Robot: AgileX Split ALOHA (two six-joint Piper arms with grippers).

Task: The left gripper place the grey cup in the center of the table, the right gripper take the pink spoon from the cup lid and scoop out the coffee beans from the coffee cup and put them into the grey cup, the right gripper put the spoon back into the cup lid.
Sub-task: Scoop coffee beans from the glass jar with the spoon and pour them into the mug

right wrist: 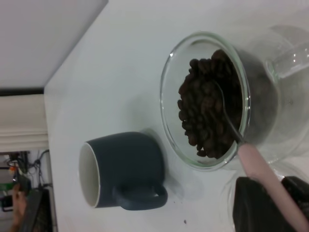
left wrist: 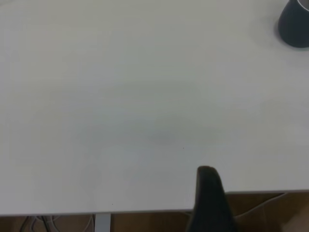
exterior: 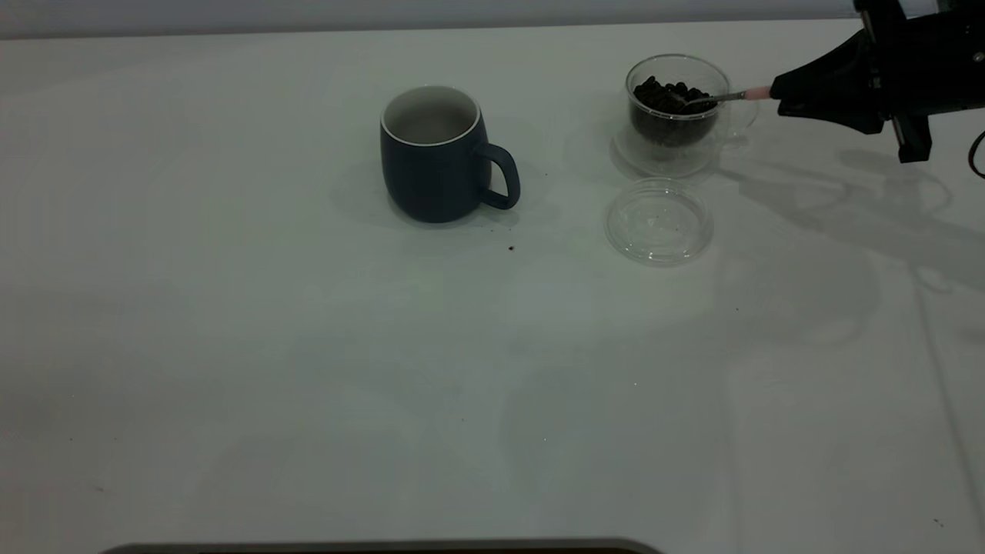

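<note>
One cup lid (exterior: 659,221) nearest, bare, just before one coffee cup (exterior: 677,114). Right gripper (exterior: 779,92) clamped on one pink spoon (exterior: 723,96), bowl among coffee beans (exterior: 671,95). One grey cup (exterior: 440,154) mid-table (exterior: 308,346). Left jaws: empty.

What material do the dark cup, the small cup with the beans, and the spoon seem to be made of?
The grey cup looks like ceramic: matte blue-grey outside, off-white inside, opaque. The coffee cup seems to be clear glass, as the coffee beans show through its wall. The pink spoon has a shiny, probably metal bowl and a pale pink handle, perhaps plastic.
</note>
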